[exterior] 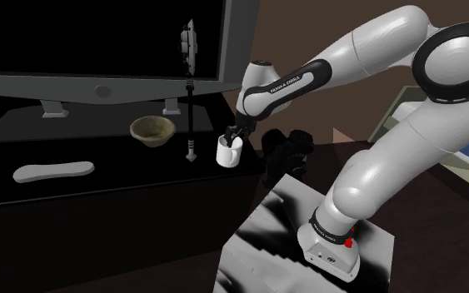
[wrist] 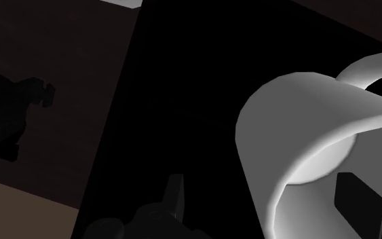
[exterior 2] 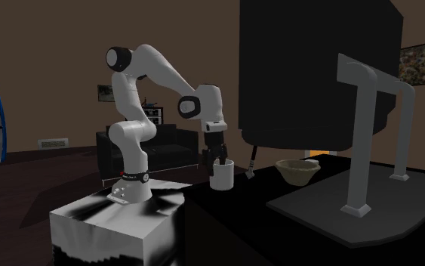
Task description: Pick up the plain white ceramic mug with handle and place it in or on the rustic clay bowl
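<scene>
**Inspector:** Where is the white mug [exterior: 228,152]?

**Assessor:** It is upright and appears to rest on the dark table top [exterior: 141,171]. It stands to the shoulder view's right of the tan bowl [exterior: 152,131], well apart from it. The bowl looks empty. A thin dark upright tool [exterior: 190,125] stands between the bowl and the mug.

**Inspector:** What is the condition of the hand?

**Assessor:** The gripper [exterior: 235,136] is down at the mug's rim, on the side away from the bowl. In the wrist view the fingers [wrist: 174,195] stand wide apart and straddle the mug's wall. One is inside the cup and the other outside, with a visible gap between the outer finger and the wall. Nothing is clasped. The handle [wrist: 366,68] curves off the far side of the mug, clear of both fingers.

**Inspector:** Which step is in hand?

**Assessor:** In my judgement it is the grasp. The hand is positioned over the wall but the pick is not yet made, and the transfer and placing are outstanding.

**Inspector:** What does the next move require?

**Assessor:** The fingers should close squarely on the wall, then lift straight up before any travel toward the bowl. The upright tool lies on the direct line to the bowl, so the mug should go over or around it. A thin-wall pinch may let the mug swing, so the carry should be steady and the lowering into the bowl gentle.
</scene>
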Controlling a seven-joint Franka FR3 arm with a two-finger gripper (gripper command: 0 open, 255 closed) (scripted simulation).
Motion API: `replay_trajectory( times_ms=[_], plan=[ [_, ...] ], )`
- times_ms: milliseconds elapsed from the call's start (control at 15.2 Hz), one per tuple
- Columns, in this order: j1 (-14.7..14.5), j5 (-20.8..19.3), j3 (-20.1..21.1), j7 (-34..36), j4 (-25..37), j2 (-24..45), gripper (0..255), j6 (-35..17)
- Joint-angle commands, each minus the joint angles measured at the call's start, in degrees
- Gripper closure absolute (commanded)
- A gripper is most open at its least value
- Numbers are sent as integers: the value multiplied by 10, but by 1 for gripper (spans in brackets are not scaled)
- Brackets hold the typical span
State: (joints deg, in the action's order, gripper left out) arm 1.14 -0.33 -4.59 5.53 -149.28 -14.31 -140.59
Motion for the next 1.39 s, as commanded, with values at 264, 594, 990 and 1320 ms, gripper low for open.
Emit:
replay_trajectory(
  times_ms=[264, 594, 990, 1320],
  plan=[
    [0, 0, 0, 0, 0, 1, 0, -2],
    [0, 0, 0, 0, 0, 1, 255, -2],
    [0, 0, 0, 0, 3, -5, 255, 7],
    [1, -3, 1, 2, 21, -32, 255, 52]
  ],
)
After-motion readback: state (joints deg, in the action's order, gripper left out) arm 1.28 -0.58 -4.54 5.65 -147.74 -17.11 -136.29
